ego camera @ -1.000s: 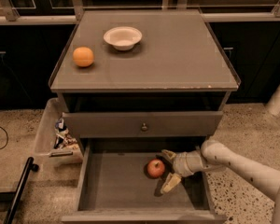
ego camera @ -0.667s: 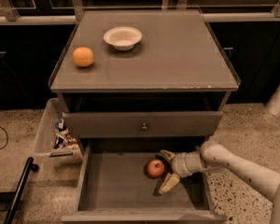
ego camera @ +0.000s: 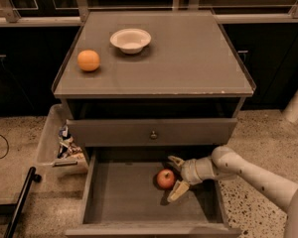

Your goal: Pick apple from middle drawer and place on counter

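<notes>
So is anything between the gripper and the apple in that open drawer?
Nothing visible does. The open gripper is inside the middle drawer, with the apple right at its spread fingertips.

We take this for a lab or office test space: a lone cabinet (ego camera: 154,131) on a speckled floor (ego camera: 268,133), dark units (ego camera: 25,73) at 12 o'clock, a loose cable (ego camera: 0,144) at 9, a bin (ego camera: 48,139) of packets at 8. The gripper (ego camera: 176,176), fingers spread, sits at 5 o'clock in the drawer (ego camera: 124,200).

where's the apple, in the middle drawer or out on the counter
In: the apple rests on the floor of the pulled-out middle drawer, with the gripper open beside it.
</notes>
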`<action>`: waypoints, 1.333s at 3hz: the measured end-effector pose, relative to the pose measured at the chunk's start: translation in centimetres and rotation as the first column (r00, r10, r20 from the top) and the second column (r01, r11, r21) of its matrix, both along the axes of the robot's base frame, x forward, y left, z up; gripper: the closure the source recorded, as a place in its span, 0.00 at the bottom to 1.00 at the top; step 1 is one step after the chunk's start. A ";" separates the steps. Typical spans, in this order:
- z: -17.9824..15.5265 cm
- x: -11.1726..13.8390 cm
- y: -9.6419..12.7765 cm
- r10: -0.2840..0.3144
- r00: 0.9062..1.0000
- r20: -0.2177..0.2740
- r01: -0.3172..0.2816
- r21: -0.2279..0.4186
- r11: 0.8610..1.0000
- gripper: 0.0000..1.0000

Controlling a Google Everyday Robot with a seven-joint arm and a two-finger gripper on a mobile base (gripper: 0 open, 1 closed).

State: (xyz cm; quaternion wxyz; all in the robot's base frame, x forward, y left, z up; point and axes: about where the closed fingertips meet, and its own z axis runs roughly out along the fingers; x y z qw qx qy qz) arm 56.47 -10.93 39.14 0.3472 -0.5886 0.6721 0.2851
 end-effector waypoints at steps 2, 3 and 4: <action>0.0 0.0 0.0 0.000 1.000 0.000 0.000 0.000 1.000 0.43; 0.0 0.0 0.0 0.000 1.000 0.000 0.000 0.000 1.000 0.66; 0.0 0.0 0.0 0.000 1.000 0.000 0.000 0.000 1.000 0.89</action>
